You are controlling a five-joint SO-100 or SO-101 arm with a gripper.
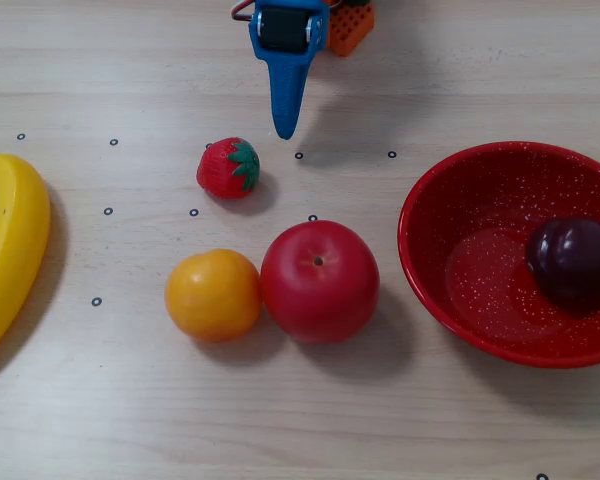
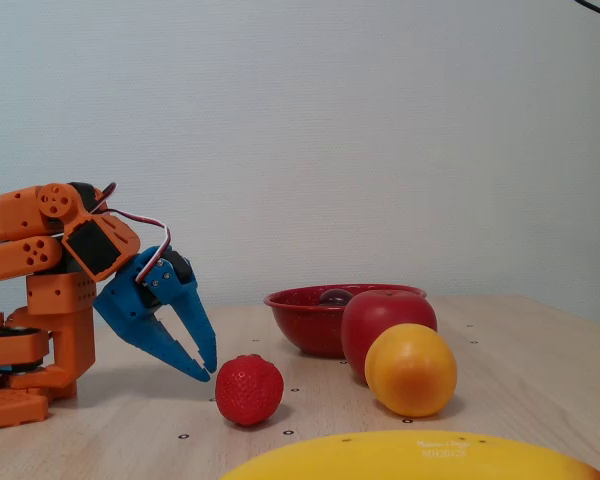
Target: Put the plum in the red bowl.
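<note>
The dark purple plum (image 1: 570, 262) lies inside the red bowl (image 1: 427, 262), against its right inner wall, in a fixed view from above. From the side, only its top (image 2: 333, 296) peeks over the bowl's rim (image 2: 300, 300). My blue gripper (image 1: 283, 128) is far from the bowl, at the table's top centre near the orange base. It points down at the table just beside the strawberry (image 1: 228, 167). In a fixed view from the side, the gripper (image 2: 208, 373) hangs low with its jaws together and nothing between them.
A red apple (image 1: 319, 281) and an orange fruit (image 1: 212, 294) sit touching in the middle. A yellow banana (image 1: 10, 250) lies along the left edge. The arm's orange base (image 2: 40, 340) stands at the left in the side view.
</note>
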